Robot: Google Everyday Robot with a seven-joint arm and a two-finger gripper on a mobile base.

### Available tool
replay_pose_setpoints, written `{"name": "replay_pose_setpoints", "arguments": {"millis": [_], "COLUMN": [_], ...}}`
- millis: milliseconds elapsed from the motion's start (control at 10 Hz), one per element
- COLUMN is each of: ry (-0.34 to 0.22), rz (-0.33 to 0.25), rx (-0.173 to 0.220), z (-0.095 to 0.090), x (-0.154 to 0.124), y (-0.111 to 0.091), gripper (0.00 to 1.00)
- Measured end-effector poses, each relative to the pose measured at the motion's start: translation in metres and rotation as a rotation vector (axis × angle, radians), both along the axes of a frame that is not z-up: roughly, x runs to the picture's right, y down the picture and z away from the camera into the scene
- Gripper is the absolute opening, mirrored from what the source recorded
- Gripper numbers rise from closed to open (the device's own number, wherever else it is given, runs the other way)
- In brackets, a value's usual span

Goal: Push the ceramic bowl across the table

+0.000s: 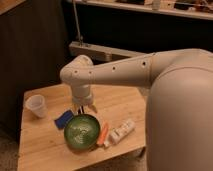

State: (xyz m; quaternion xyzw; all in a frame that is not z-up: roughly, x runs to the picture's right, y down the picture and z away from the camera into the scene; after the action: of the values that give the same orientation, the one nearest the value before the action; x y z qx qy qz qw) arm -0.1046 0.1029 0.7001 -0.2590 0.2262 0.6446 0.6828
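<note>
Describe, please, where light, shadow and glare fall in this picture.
Camera view: warm light on the table; dark background behind; faint sheen inside the ceramic bowl; the pincer, just above the bowl's far rim, looks dim under the arm.
</note>
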Motion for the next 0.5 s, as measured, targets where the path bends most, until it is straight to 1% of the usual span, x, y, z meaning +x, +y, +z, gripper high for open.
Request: {"name": "replay_pose_setpoints", "arguments": {"millis": [100,200,300,400,500], "ry": [-0.010,-0.033,-0.068,-0.091,-0.123], "rz": [0.015,0.039,0.071,0.098,0.132], "rx": [0.027,0.053,0.080,0.097,0.102], "z": [-0.007,-0.016,-0.026,-0.033,-0.035], "x": [0.003,0.008,0.017,0.026,0.036], "y": [0.006,0.016,0.032,0.046,0.066], "gripper": [0.65,0.65,0.65,0.65,0.65]}}
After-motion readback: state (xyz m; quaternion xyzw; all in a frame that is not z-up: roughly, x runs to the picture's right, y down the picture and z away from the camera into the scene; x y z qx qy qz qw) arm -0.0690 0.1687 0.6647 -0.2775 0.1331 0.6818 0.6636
